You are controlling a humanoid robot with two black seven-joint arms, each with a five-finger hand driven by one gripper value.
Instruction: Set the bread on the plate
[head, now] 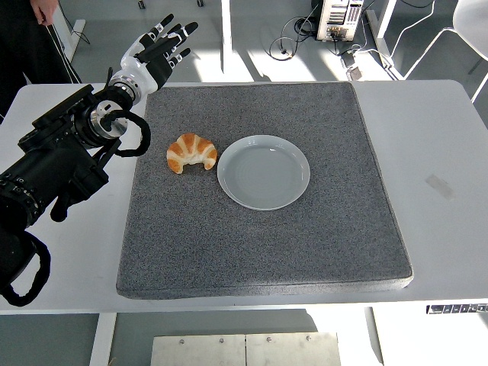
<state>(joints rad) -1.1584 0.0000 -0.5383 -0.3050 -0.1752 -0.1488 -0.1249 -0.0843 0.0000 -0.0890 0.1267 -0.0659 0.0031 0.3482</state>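
Note:
A golden croissant [191, 152] lies on the grey mat [267, 236], just left of a pale round plate [264, 171] and almost touching its rim. The plate holds nothing. My left hand [158, 47] hovers past the mat's far left corner, well beyond the croissant, with its fingers spread and nothing in them. Its black arm [61, 160] stretches in from the left edge over the white table. The right arm does not show.
The mat covers most of the white table [442, 152]. A person in dark clothes [34, 38] stands at the top left behind the table. Cables and a computer case [339, 19] lie on the floor beyond the far edge.

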